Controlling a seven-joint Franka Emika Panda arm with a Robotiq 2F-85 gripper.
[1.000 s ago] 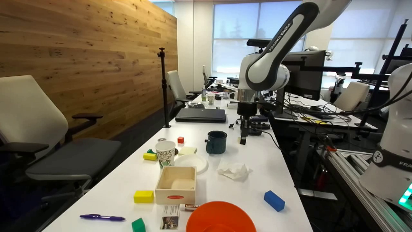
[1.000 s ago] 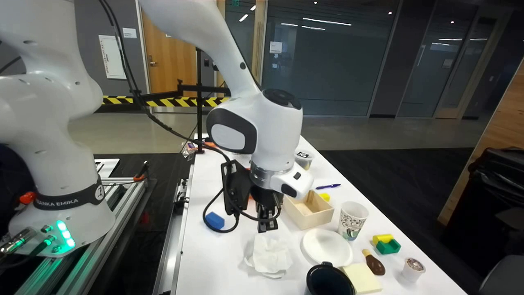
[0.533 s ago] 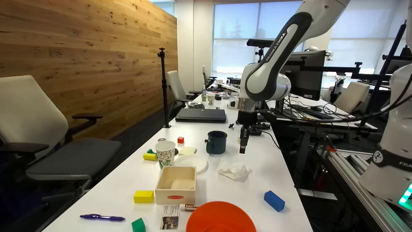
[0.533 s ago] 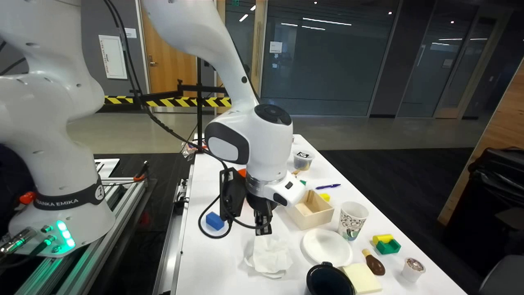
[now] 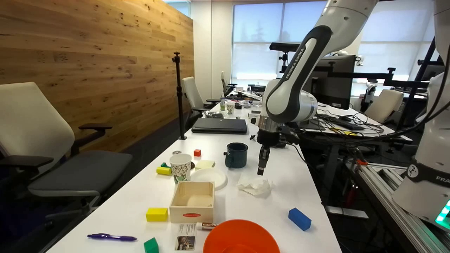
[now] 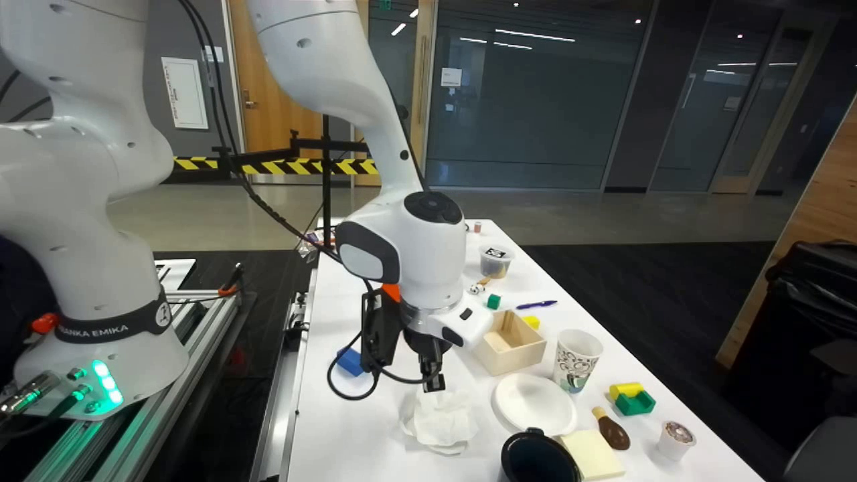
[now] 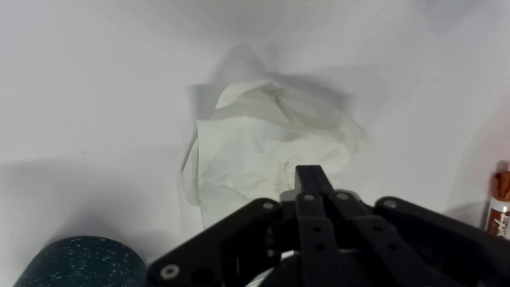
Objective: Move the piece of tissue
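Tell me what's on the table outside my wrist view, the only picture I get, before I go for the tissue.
Observer: A blue block lies on the table, apart from the tissue.
Operator: Check the mug at my lower left; I see only part of it.
Observer: Its handle, out of your frame, points toward the white plate.
Operator: Now tell me what's next to the marker at my right edge.
Observer: A wooden box stands beside it, as an exterior view shows.
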